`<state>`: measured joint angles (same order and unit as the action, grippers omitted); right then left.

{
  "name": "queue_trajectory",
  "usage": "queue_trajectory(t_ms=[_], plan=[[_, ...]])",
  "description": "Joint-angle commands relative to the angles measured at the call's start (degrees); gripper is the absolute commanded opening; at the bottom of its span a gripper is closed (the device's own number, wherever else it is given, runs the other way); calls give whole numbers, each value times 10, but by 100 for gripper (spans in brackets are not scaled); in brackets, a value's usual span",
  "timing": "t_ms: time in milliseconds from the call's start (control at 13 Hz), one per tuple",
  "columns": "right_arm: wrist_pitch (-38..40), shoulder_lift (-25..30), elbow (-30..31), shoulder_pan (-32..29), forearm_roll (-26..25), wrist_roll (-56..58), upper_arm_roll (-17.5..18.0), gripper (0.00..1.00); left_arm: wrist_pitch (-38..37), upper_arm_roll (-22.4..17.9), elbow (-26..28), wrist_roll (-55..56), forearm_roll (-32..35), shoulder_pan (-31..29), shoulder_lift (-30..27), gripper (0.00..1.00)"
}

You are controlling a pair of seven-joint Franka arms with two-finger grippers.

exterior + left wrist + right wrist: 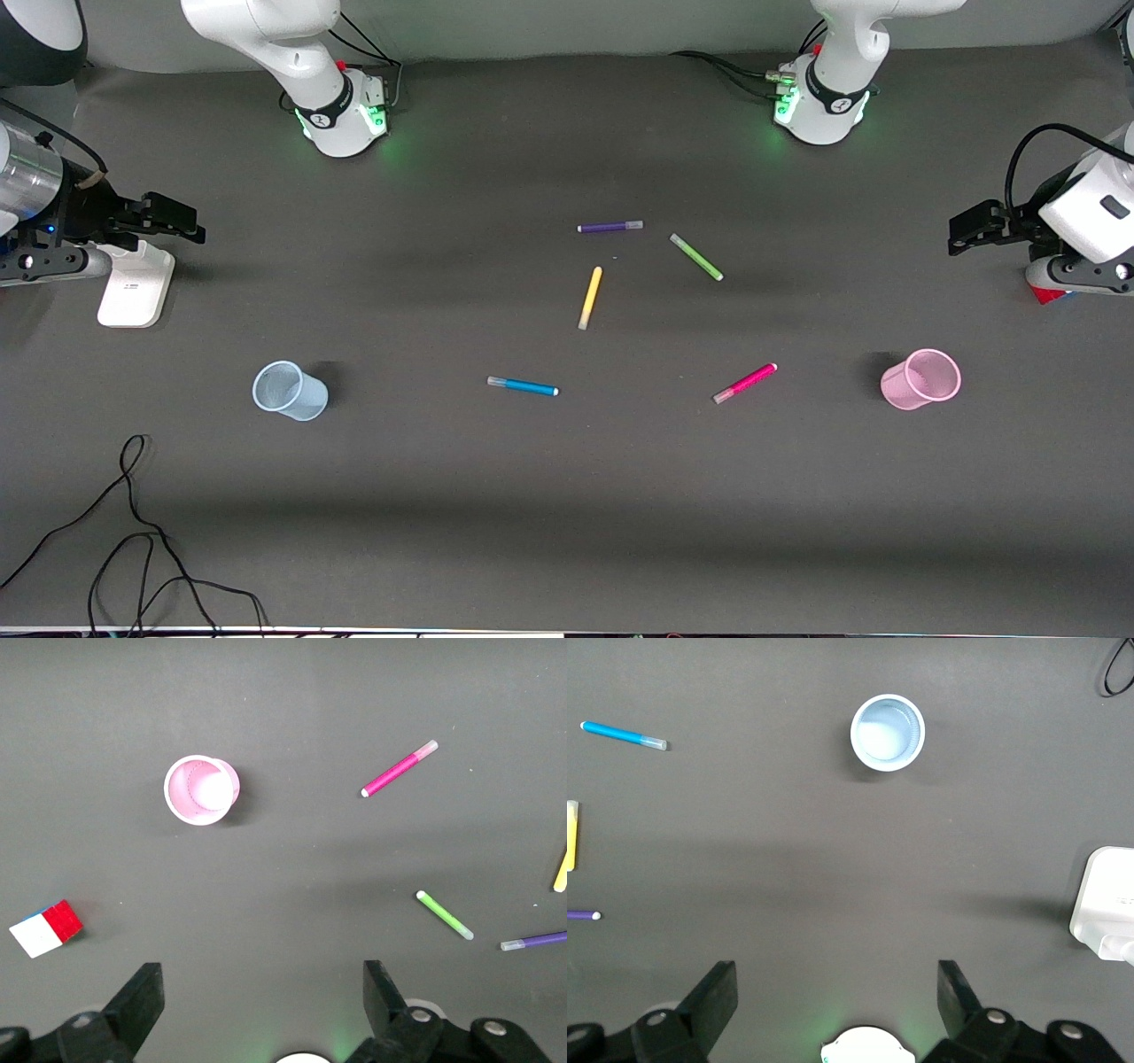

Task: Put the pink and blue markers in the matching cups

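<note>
The pink marker (745, 383) lies on the table between the blue marker (523, 386) and the upright pink cup (921, 379). The upright pale blue cup (289, 391) stands toward the right arm's end. My left gripper (966, 229) waits open and empty in the air at the left arm's end; its wrist view shows the pink cup (201, 789) and pink marker (399, 769). My right gripper (177, 221) waits open and empty in the air at the right arm's end; its wrist view shows the blue cup (887, 732) and blue marker (622, 735).
A yellow pen (590, 298), a green pen (696, 257) and a purple pen (609, 227) lie farther from the front camera than the two markers. A white block (135, 285) lies under my right gripper. A coloured cube (46, 927) lies near my left gripper. A black cable (133, 532) trails near the front edge.
</note>
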<state>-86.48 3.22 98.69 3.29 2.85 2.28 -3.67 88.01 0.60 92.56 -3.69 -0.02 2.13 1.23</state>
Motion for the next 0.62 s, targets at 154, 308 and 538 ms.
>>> queue_trajectory(t_ms=[154, 308, 538], plan=[[9, -34, -43, 4, 4, -63, 7, 100, 1, 23, -56, -101, -2, 12, 39, 99], [26, -40, -52, 7, 36, -97, 7, 100, 6, 46, -60, -167, -4, 11, 45, 99], [29, -62, -56, 42, 73, -241, 7, 100, 14, 69, -74, -270, -6, 11, 63, 99]])
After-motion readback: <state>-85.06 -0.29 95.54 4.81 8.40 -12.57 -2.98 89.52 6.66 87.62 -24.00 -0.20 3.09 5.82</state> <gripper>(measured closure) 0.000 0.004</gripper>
